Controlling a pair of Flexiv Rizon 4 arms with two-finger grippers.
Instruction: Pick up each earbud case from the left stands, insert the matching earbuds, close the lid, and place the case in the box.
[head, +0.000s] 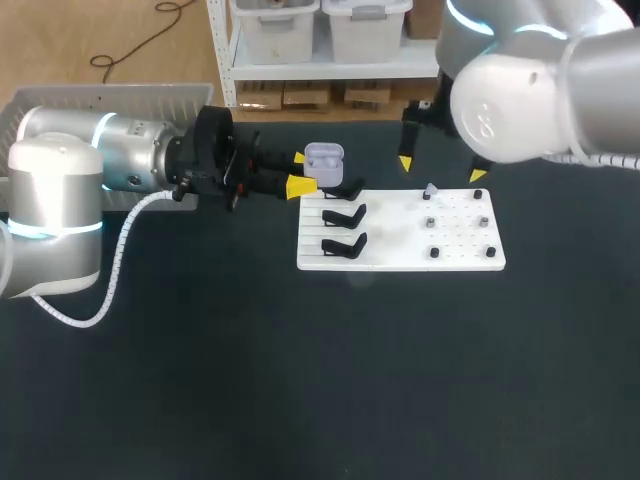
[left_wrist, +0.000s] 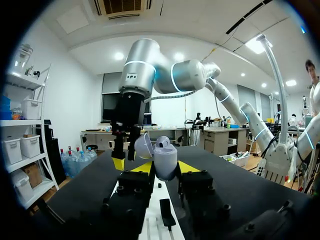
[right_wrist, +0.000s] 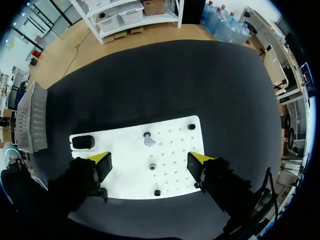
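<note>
Two grippers: left gripper clamps the open earbud case, right gripper gapes wide.

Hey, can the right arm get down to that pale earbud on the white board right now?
Probably yes. The right gripper hangs open above the earbud, and nothing shows between them; the drop looks clear.

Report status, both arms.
Left gripper shut on earbud case, lid open, near the stands. Right gripper open, empty, above the white board, an earbud below it. Nothing seen in the way.
</note>
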